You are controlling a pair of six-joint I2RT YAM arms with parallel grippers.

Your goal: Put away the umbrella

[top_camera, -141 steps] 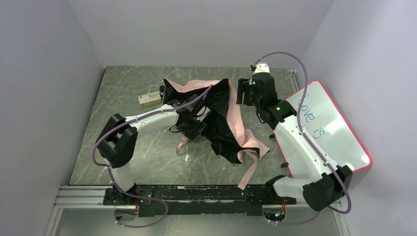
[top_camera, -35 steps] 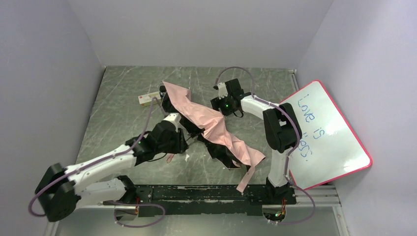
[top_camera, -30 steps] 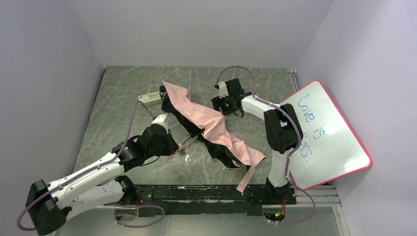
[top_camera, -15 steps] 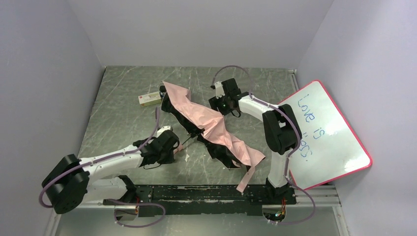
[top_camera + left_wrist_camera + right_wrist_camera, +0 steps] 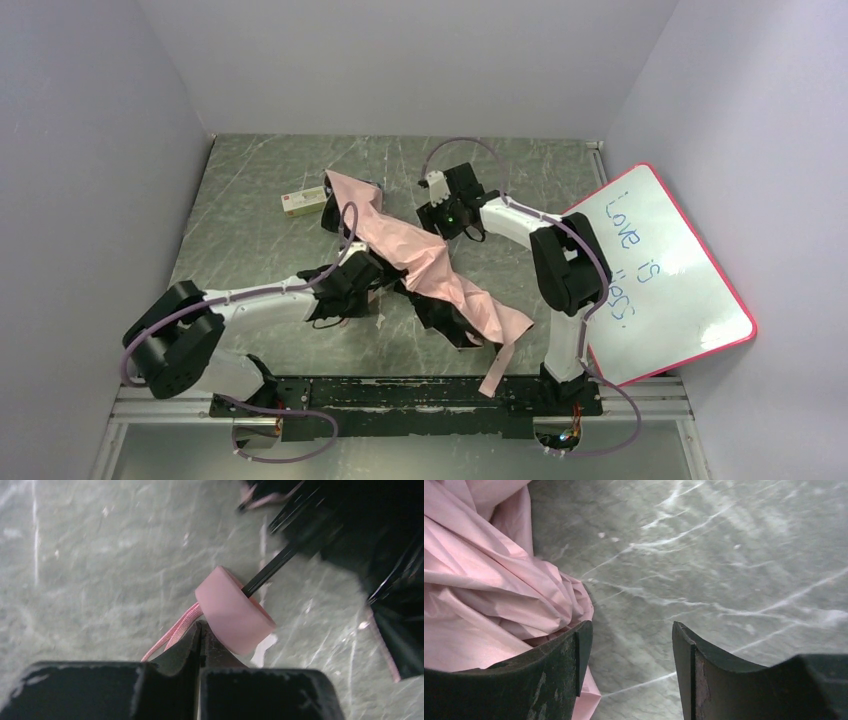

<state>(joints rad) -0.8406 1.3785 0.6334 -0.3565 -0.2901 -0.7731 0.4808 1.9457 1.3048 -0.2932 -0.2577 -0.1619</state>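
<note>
1. umbrella [image 5: 400, 235] lies crumpled mid worktop [image 5: 250, 240], pink fabric over black.
2. left jaws together, tips right against its pink handle [image 5: 234, 611], strap [image 5: 172, 632] running beside them.
3. right jaws apart, one finger touching the fabric.

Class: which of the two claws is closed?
The left claw, fingers pressed together by the pink handle; the right claw stands open.

You can read blue handwriting on the whiteboard [image 5: 680, 270] leaning at the right edge of the bench. Its first line says "Love is". The second line seems to end in "ess." but is unclear. The print on the small box [image 5: 303, 201] near the far-left corner is too small to read.
</note>
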